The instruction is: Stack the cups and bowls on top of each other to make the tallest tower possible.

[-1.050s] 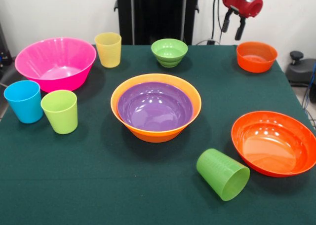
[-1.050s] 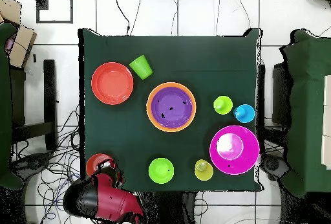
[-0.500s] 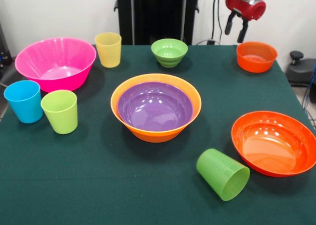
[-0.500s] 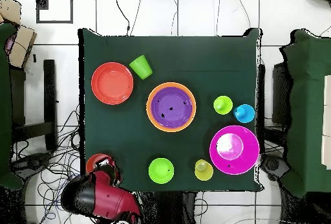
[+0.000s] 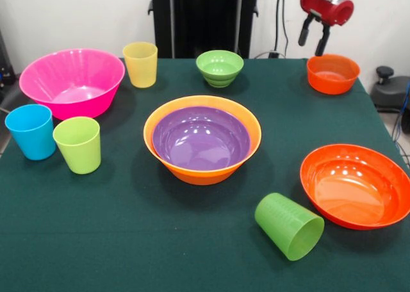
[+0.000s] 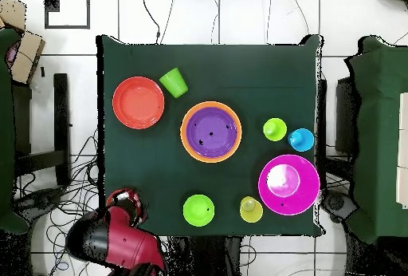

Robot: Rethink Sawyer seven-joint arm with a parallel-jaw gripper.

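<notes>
Pincer [image 5: 314,41] spread open, empty, upper right of frame; small orange bowl [image 5: 332,73] just below, slightly right.

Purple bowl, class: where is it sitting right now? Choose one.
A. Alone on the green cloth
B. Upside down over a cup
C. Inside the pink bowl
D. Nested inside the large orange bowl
D. The purple bowl sits inside the large orange bowl, whose orange rim rings it in both the front and overhead views.
</notes>
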